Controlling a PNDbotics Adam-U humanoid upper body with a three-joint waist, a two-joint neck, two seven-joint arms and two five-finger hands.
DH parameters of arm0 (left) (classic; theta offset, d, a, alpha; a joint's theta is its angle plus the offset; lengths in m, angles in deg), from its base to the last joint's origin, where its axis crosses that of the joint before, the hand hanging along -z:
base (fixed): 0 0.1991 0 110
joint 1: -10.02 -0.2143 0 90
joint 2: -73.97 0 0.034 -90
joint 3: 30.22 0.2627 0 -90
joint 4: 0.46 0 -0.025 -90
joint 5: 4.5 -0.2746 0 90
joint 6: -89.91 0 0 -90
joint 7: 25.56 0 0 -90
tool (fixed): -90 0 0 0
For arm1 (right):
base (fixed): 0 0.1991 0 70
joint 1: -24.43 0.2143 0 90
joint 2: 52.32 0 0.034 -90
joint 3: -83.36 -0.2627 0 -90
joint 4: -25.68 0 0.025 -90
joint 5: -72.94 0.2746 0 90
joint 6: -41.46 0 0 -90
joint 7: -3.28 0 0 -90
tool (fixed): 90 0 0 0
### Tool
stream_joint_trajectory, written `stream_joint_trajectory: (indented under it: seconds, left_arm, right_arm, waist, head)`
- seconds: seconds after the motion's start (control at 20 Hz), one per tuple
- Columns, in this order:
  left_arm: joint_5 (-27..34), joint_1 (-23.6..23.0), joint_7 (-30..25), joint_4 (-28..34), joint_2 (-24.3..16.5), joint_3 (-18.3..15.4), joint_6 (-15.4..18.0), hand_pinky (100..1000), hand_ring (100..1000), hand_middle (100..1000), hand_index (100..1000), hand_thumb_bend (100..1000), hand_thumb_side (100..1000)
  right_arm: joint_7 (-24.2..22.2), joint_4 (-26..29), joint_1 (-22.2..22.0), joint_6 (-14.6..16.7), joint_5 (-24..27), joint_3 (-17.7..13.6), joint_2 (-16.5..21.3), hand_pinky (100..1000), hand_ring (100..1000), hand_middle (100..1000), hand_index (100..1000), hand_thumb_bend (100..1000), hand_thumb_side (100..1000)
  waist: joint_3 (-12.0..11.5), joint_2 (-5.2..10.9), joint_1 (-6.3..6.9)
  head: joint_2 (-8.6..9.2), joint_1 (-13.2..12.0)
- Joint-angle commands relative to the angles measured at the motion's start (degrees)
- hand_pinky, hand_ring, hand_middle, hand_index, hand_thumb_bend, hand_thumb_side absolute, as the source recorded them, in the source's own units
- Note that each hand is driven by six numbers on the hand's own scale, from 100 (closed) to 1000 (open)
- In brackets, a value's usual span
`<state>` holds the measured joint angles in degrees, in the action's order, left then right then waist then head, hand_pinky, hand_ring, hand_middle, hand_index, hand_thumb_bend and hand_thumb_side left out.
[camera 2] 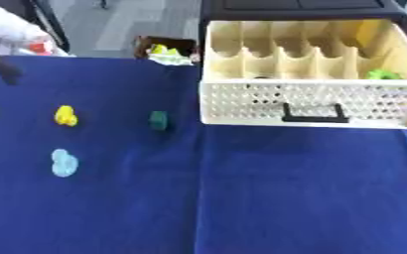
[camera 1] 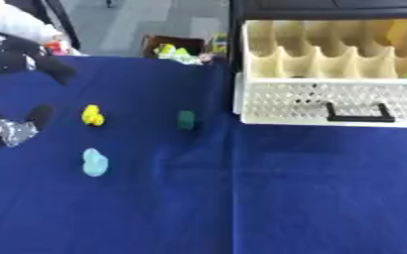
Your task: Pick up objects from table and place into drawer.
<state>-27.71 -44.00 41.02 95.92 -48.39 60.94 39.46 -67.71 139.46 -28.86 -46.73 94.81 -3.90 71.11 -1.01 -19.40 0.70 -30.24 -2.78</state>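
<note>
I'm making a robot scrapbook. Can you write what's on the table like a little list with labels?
table: blue cloth
toys: yellow, dark green, light blue, lying apart on the left
drawer: open, cream, divided into slots, black handle
in drawer: green thing, right side
left hand: at left edge, beside the toys, holding nothing
right hand: not seen

Matt dark-blue cloth table cover [camera 1: 311, 188] w/ soft creases, cream plastic drawer [camera 2: 303, 101] w/ perforated front & black handle [camera 2: 314, 119], small yellow [camera 1: 92, 115], pale-blue [camera 1: 94, 162] & dark-green [camera 1: 186, 119] objects, prob. smooth plastic, all matt.
</note>
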Motion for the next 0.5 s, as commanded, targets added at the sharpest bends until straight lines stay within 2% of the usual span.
stream_joint_trajectory:
  seconds: [0.05,0.1,0.15,0.3,0.35,0.5]
  left_arm:
    - [-5.97,2.88,-1.86,-5.05,-3.36,1.96,2.91,665,693,669,930,100,746]
    - [-7.27,3.64,-2.39,-6.52,-3.32,2.52,3.73,673,702,688,977,100,785]
    - [-8.29,4.36,-2.92,-7.91,-3.25,3.05,4.51,677,705,696,998,100,784]
    - [-10.77,6.20,-4.01,-11.48,-3.02,4.23,6.14,700,723,710,983,100,811]
    - [-11.62,6.69,-4.42,-12.53,-3.01,4.72,6.65,704,725,711,979,100,848]
    - [-14.14,7.91,-5.14,-15.24,-3.03,5.96,7.59,695,711,678,933,100,863]
  right_arm:
    - [0.08,0.81,0.18,0.15,0.60,-1.41,0.52,744,630,502,708,100,1000]
    - [0.13,0.81,0.11,0.16,0.69,-1.52,0.36,744,629,501,708,100,1000]
    - [0.19,0.81,0.05,0.18,0.77,-1.64,0.19,744,628,501,707,100,1000]
    - [0.33,0.81,-0.05,0.16,0.96,-1.90,-0.21,744,626,499,704,100,1000]
    - [0.37,0.81,-0.06,0.12,1.03,-1.96,-0.36,745,626,499,704,100,1000]
    - [0.46,0.81,-0.09,-0.01,1.19,-2.11,-0.68,744,624,496,700,100,1000]
  waist:
    - [0.28,1.57,0.17]
    - [0.40,1.59,0.19]
    - [0.54,1.61,0.20]
    - [0.80,1.68,0.29]
    - [0.86,1.70,0.31]
    - [0.92,1.77,0.37]
  head:
    - [-0.20,1.78]
    - [-0.15,2.27]
    - [-0.09,2.74]
    - [-0.02,3.15]
    - [0.04,3.16]
    - [0.18,3.03]
